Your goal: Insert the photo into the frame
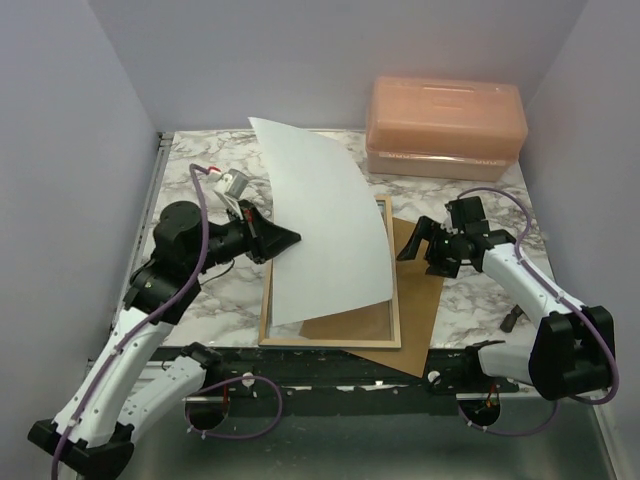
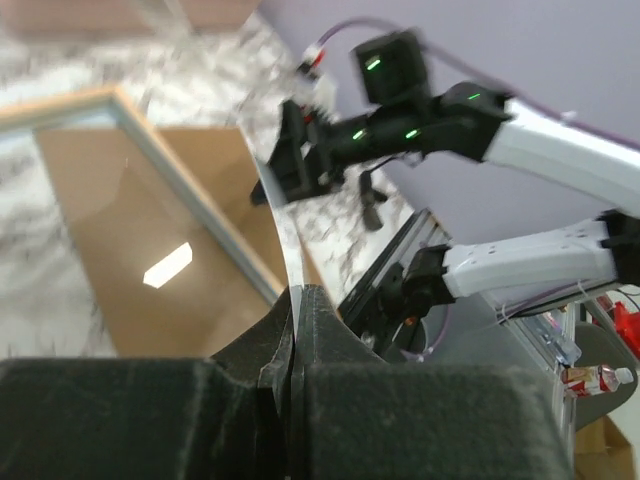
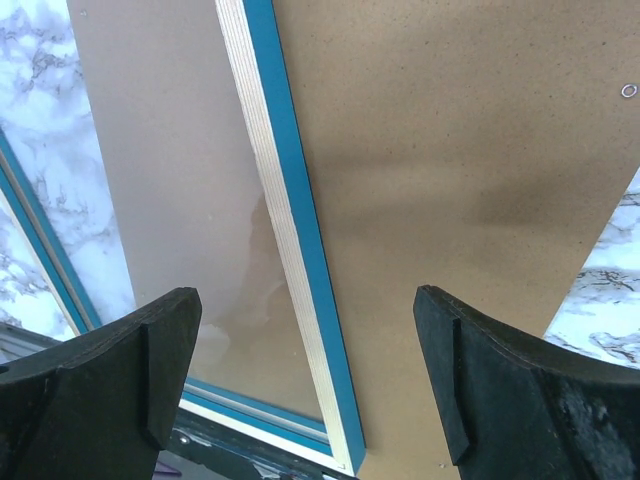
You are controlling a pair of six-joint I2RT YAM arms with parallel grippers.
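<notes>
Pinching photo (image 1: 325, 220) edge, left tool (image 1: 290, 238) reaches over frame (image 1: 330, 342); right tool (image 3: 320, 370) hovers spread, pointing down.

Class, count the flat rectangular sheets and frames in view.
3: white-backed photo sheet, held up by the left gripper; pale wooden frame, centre; brown hardboard sheet under the frame's right side. More could hide beneath.
</notes>
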